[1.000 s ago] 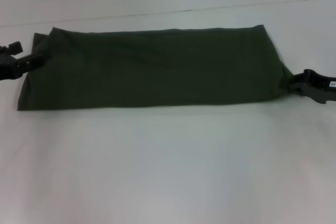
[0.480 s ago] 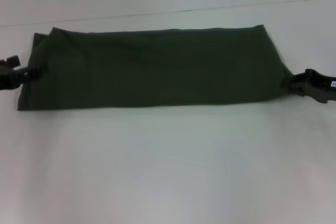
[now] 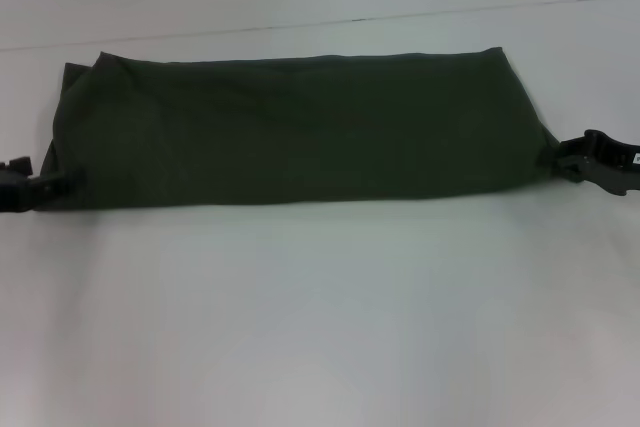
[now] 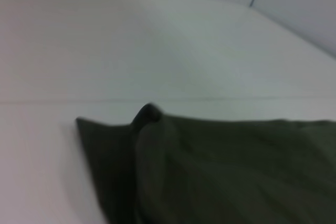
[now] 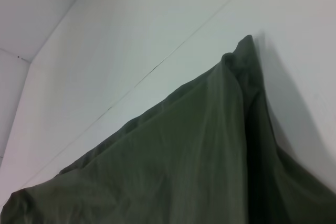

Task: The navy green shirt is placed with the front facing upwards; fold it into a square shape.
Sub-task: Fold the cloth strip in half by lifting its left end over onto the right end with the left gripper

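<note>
The navy green shirt (image 3: 300, 127), plain side up, lies as a long left-to-right band on the far half of the white surface (image 3: 320, 317). My left gripper (image 3: 45, 185) sits at its near-left corner and my right gripper (image 3: 565, 160) at its right end; the left is open, and whether the right's fingers are clamped on cloth I cannot tell. I judge the lengthwise fold done; next, one end must be carried over the other to make the square.

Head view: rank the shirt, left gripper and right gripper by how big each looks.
1. navy green shirt, by far the largest.
2-3. right gripper and left gripper: both partly cut off at the frame edges, too alike to rank.
</note>
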`<state>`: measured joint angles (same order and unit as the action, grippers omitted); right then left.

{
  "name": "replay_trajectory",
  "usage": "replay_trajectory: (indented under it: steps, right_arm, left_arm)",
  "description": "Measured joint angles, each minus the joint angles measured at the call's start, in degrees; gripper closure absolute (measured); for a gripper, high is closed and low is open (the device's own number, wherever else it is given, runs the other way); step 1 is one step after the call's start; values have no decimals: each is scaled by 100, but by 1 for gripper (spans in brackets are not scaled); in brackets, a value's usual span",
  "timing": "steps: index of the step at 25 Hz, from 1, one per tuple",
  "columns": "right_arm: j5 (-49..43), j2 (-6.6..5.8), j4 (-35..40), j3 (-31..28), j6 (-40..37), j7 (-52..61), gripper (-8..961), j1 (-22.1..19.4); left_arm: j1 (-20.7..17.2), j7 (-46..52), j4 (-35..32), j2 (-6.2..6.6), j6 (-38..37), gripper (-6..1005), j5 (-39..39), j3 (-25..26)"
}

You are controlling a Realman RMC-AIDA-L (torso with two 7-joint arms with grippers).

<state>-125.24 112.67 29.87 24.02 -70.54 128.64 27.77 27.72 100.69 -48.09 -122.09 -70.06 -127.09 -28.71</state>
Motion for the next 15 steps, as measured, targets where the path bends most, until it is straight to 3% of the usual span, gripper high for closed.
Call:
replay_trajectory:
  steps: [15]
  right_arm:
    - [-1, -19, 27, -12, -13, -6, 950, 16]
  left_arm:
    - [218, -32, 563, 51, 894, 64, -330, -66]
